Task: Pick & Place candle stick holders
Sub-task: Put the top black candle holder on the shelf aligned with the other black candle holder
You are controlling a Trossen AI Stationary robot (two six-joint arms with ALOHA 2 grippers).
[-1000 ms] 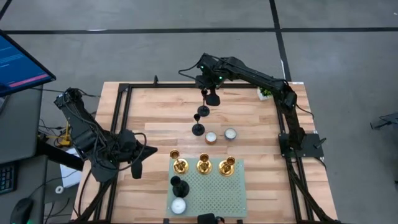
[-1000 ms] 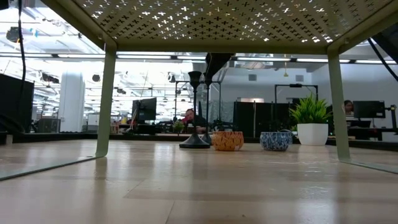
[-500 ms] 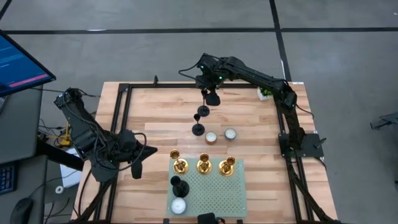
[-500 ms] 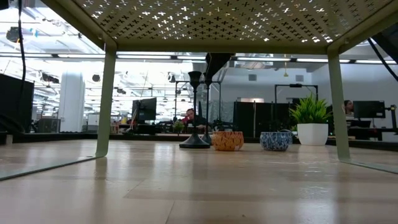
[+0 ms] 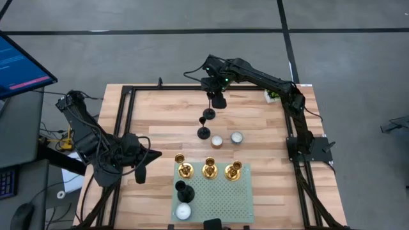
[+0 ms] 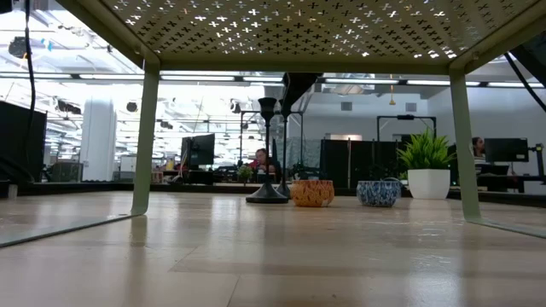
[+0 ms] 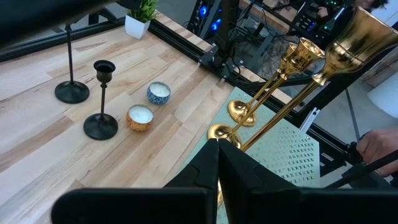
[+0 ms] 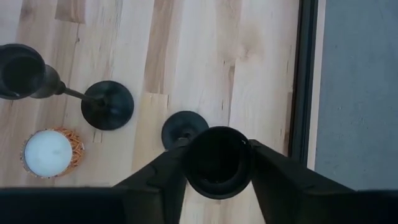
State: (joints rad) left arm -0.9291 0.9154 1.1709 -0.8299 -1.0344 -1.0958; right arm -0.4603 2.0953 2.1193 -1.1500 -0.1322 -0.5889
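Right gripper (image 5: 218, 97), reaching from our right arm over the far middle of the table, has its two dark fingers (image 8: 163, 169) closed around the cup of a matte black candle stick holder (image 8: 216, 160); in the right wrist view we look straight down into that round cup, with the holder's disc base (image 8: 182, 129) on the wood below it. Just beside it, toward the near edge, a second black holder (image 5: 204, 130) stands free on its own round base, slim-stemmed and upright. Next to that holder's base sit two small candle pots, an orange patterned one (image 5: 216, 141) and a blue-and-white one (image 5: 236, 137), each filled with white wax. Well off to the side of the gripper, by the table's far right corner, we see a small green potted plant (image 5: 273, 95) in a white pot.

Nearer to us than the gripper, a pale green perforated metal stand (image 5: 217, 201) carries three shiny gold holders (image 5: 209, 169) in a row along its far edge, a third black holder (image 5: 184, 190) on the near side of them, and a white candle (image 5: 184, 211) close to its near corner. The table (image 5: 160, 121) is light butcher-block wood framed by black rails.

Left gripper (image 5: 140, 174) hangs over the near left part of the table, well apart from the right one, its fingers (image 7: 208, 168) pressed together with nothing between them.
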